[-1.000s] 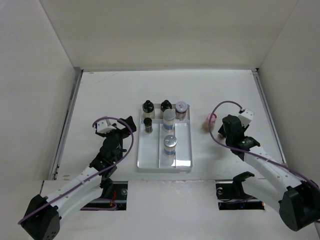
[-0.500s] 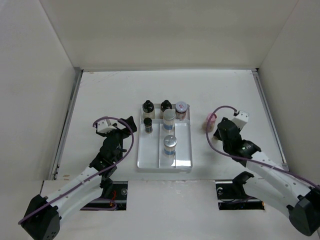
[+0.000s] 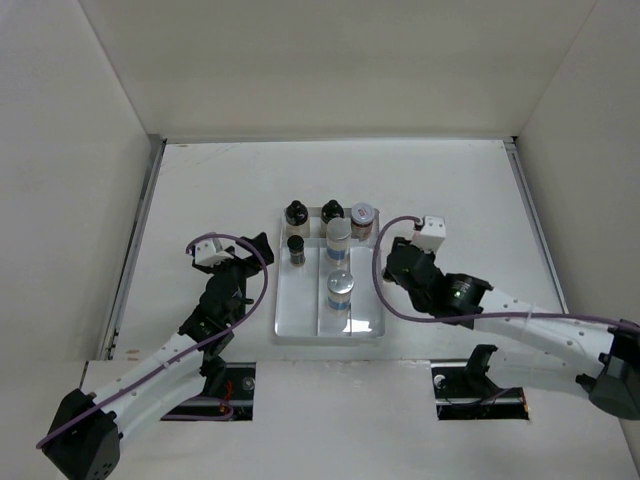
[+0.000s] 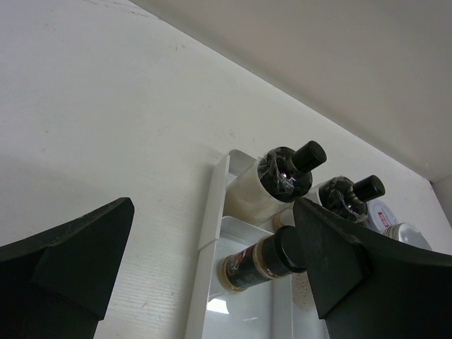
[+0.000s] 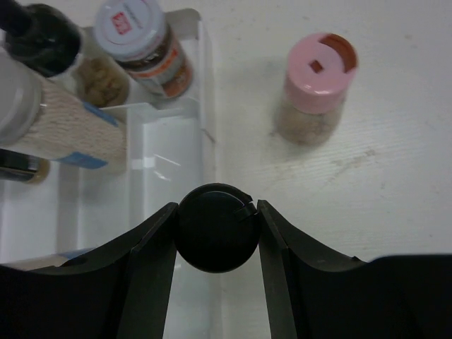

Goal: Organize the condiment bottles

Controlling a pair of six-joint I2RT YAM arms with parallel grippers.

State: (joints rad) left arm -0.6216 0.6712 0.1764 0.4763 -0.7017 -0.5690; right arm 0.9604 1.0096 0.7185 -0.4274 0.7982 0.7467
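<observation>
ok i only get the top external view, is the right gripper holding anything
observer: Yes. In the right wrist view, the right gripper is shut on a black-capped bottle; only its round cap shows.
operator: where's the pink one, the arm covers it
observer: The pink-lidded bottle stands on the table outside the tray, apart from its wall.
operator: and the left gripper
observer: The left gripper is open with nothing between its fingers, facing the tray's side wall.
</observation>
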